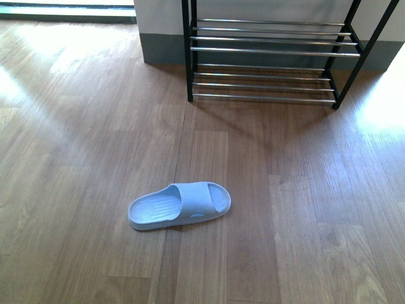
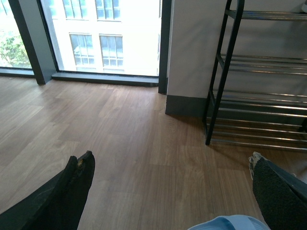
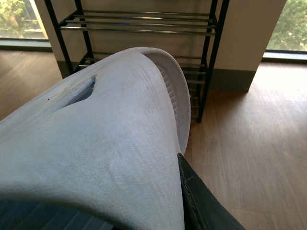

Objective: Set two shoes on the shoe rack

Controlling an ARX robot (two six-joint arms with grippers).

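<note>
Left claw point(image 2: 170, 158) released, dark fingers point(image 2: 72, 191) spread wide over the wood floor point(image 1: 76, 158), pale blue slide sandal point(image 1: 180, 204) lying flat at seven o'clock in the front view, shoe rack point(image 1: 272, 50) at one o'clock against the wall point(image 1: 161, 25), well apart, right claw point(image 3: 180, 182) clenched on a second sandal point(image 3: 110, 143)

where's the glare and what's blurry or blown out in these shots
Front view: sun glare washes out the wood floor at the far left and right edges; the slide sandal on the floor is sharp. Left wrist view: the window is blown out. Right wrist view: a second slide sandal crowds the frame, its texture clear; the shoe rack behind stays sharp.
</note>
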